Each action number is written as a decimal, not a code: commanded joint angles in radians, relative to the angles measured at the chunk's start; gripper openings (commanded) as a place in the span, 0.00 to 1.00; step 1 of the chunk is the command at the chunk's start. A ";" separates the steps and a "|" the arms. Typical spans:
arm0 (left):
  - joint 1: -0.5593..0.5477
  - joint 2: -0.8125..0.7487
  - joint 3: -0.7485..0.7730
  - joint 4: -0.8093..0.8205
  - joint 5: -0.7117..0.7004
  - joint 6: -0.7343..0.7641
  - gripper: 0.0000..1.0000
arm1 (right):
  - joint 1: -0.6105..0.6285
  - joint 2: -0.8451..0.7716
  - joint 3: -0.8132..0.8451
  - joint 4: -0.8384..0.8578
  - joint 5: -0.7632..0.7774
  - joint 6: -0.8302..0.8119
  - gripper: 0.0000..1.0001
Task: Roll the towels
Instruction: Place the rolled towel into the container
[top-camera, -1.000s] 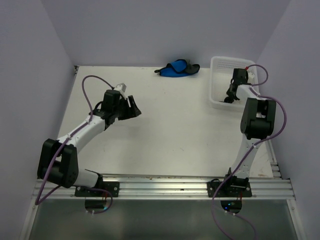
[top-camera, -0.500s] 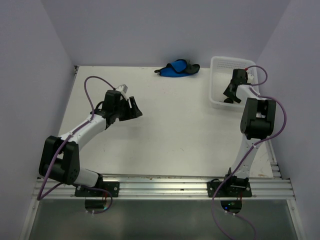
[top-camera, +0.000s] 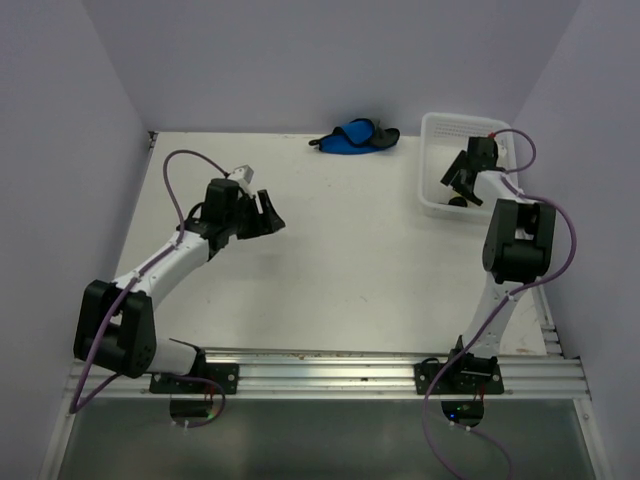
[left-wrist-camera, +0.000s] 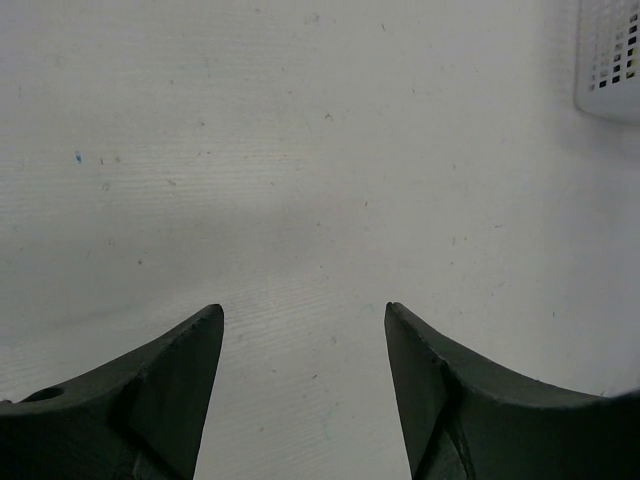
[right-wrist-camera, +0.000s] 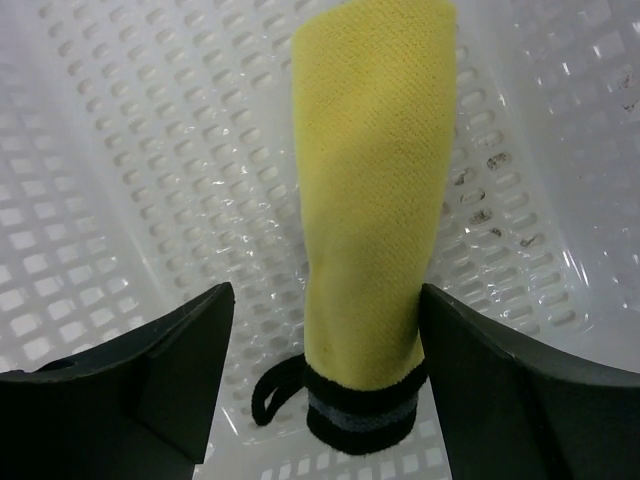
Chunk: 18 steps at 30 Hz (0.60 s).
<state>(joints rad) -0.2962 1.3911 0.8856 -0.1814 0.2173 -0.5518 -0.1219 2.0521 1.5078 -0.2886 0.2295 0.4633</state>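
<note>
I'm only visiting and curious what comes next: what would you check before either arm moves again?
1. Yellow towel rolled and inside the basket: ok.
2. Right fingers spread open, not squeezing the yellow towel: ok.
3. Right fingers fully clear of the yellow towel's side: cannot tell.
4. Left fingers open with nothing between them, over the table: ok.
5. Blue towel rolled: not ok; it lies bunched at the table's far edge.

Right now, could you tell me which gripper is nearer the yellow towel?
Right. The right gripper hangs open over the yellow towel in the basket; the left gripper is far off across the table.
</note>
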 joint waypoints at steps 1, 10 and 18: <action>0.008 -0.041 0.009 0.045 0.011 0.039 0.71 | 0.002 -0.165 -0.081 0.158 -0.062 -0.011 0.78; 0.008 -0.066 -0.008 0.071 0.025 0.039 0.77 | 0.036 -0.287 -0.195 0.391 -0.006 -0.067 0.83; 0.005 -0.084 0.007 0.141 0.013 -0.008 0.83 | 0.114 -0.392 -0.296 0.490 -0.048 -0.067 0.83</action>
<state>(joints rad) -0.2962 1.3300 0.8822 -0.1257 0.2226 -0.5396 -0.0513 1.7473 1.2373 0.1074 0.1898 0.4202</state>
